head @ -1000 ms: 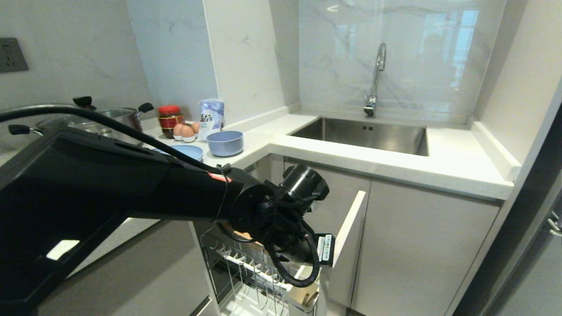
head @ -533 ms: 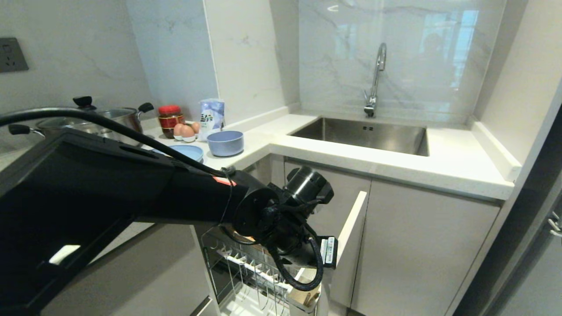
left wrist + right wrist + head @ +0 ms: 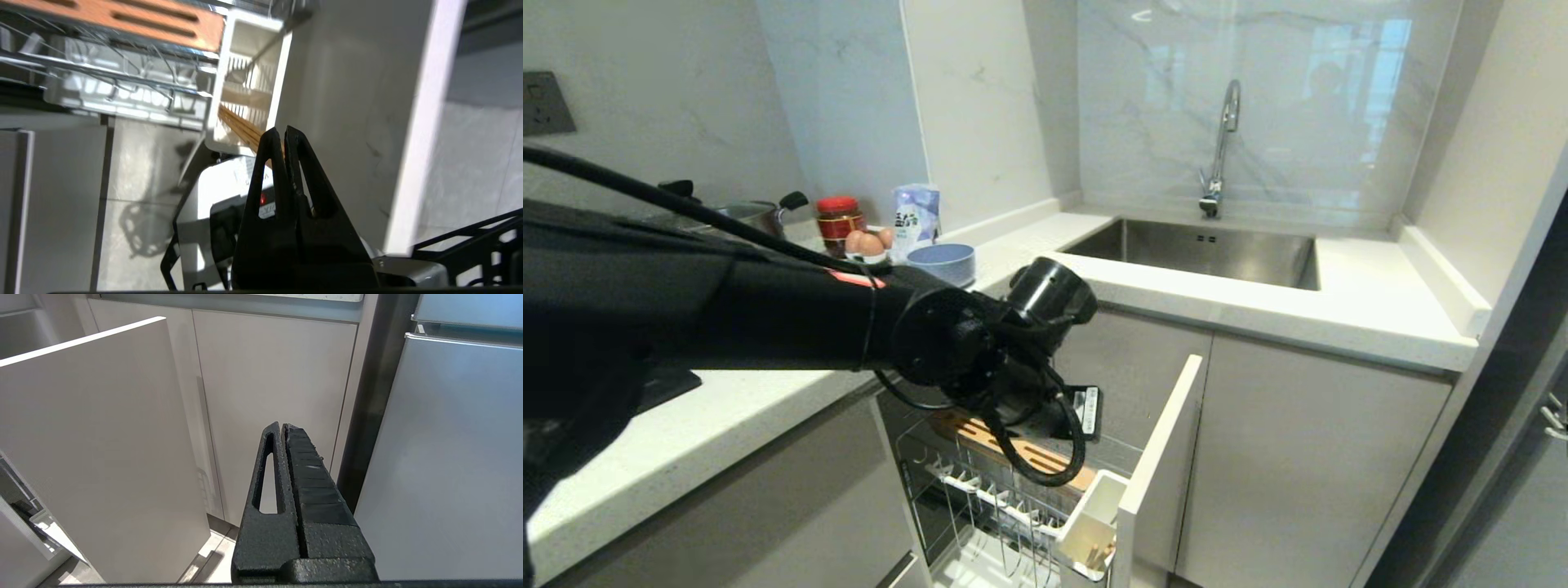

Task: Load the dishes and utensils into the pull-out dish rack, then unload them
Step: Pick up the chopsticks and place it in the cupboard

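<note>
rack [image 3: 1045, 498]: pulled out of the lower cabinet, chrome wire basket, one slotted wooden strip [image 3: 1005, 445] along its back, white plastic tray at the bottom, flat grey-white front panel [image 3: 1164, 457] standing open
caddy [image 3: 1092, 514]: one, white plastic, slotted walls, at the front corner of the rack just behind the panel
chopsticks [image 3: 241, 128]: light-brown wood, long and thin, standing slanted in the caddy; look like two lying together, count not sure
spoon: cannot make out in the caddy
bowl [image 3: 941, 263]: one, pale blue, round, deep, matte, on the counter [image 3: 1201, 306] left of the sink, partly behind the left arm
plate: hidden behind the arm, cannot tell
left gripper [image 3: 284, 132]: fingers pressed together, nothing between them; hangs over the open rack, tips near the chopstick ends in the wrist view, touching or not I cannot tell
right gripper [image 3: 282, 428]: fingers closed, empty, low beside the open front panel, facing closed cabinet doors
sink [image 3: 1201, 249]: one, steel, with one tap [image 3: 1221, 147] behind it
counter clutter: one steel pot [image 3: 743, 214] with black handles, one red-lidded jar [image 3: 837, 219], about three eggs [image 3: 867, 243], one blue-white packet [image 3: 915, 214], all by the wall behind the bowl
</note>
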Robot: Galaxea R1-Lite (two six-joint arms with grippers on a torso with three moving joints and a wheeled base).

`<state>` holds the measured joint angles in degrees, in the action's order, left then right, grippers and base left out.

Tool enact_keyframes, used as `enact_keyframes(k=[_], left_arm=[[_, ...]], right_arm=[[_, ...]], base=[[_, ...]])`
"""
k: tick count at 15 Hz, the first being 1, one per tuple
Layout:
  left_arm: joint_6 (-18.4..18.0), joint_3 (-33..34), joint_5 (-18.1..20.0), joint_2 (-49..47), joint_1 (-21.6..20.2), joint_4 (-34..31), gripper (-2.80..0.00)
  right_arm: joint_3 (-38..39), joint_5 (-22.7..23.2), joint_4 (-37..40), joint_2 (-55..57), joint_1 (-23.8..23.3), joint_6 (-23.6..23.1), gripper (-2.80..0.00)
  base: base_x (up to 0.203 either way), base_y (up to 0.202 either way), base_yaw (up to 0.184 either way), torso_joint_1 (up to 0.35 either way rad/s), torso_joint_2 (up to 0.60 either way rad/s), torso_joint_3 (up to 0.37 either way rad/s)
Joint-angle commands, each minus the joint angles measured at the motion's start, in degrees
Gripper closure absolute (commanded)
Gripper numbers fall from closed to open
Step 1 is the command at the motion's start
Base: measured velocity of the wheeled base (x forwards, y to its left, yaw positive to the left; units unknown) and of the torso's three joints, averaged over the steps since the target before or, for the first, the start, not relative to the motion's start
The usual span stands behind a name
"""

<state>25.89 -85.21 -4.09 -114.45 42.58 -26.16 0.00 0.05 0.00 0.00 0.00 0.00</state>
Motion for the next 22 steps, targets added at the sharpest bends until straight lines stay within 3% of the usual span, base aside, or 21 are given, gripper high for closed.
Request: enact_keyframes(k=[1, 4, 6, 8, 11, 15, 19, 22], left_arm=[[0.17, -1.36, -0.36, 6.13, -2.41, -0.79, 0.0], [0.06, -2.9, -1.22, 15.71, -5.32, -1.78, 0.0], [-2.04, -3.76, -1.63, 25.19, -7.89, -2.93, 0.0], [-6.27, -4.22, -1.78, 34.35, -12.36, -3.55, 0.0], [-15.64, -4.56, -1.79, 48.47, -24.96, -3.35, 0.0], [-22.64, -3.87, -1.52, 60.82, -33.59, -3.4, 0.0], [-28.28, 7.05, -1.27, 72.4, -38.37, -3.37, 0.0], [-32.27, 24.09, -1.36, 88.33, -39.58, -2.92, 0.0]], right_arm=[[0.0, 0.02, 0.0, 0.0, 0.0, 0.0, 0.0], [0.0, 0.04, 0.0, 0.0, 0.0, 0.0, 0.0], [0.0, 0.04, 0.0, 0.0, 0.0, 0.0, 0.0], [0.0, 0.04, 0.0, 0.0, 0.0, 0.0, 0.0], [0.0, 0.03, 0.0, 0.0, 0.0, 0.0, 0.0], [0.0, 0.04, 0.0, 0.0, 0.0, 0.0, 0.0], [0.0, -0.04, 0.0, 0.0, 0.0, 0.0, 0.0], [0.0, 0.04, 0.0, 0.0, 0.0, 0.0, 0.0]], base=[[0.0, 0.0, 0.0, 0.0, 0.0, 0.0], [0.0, 0.0, 0.0, 0.0, 0.0, 0.0], [0.0, 0.0, 0.0, 0.0, 0.0, 0.0], [0.0, 0.0, 0.0, 0.0, 0.0, 0.0], [0.0, 0.0, 0.0, 0.0, 0.0, 0.0], [0.0, 0.0, 0.0, 0.0, 0.0, 0.0], [0.0, 0.0, 0.0, 0.0, 0.0, 0.0], [0.0, 0.0, 0.0, 0.0, 0.0, 0.0]])
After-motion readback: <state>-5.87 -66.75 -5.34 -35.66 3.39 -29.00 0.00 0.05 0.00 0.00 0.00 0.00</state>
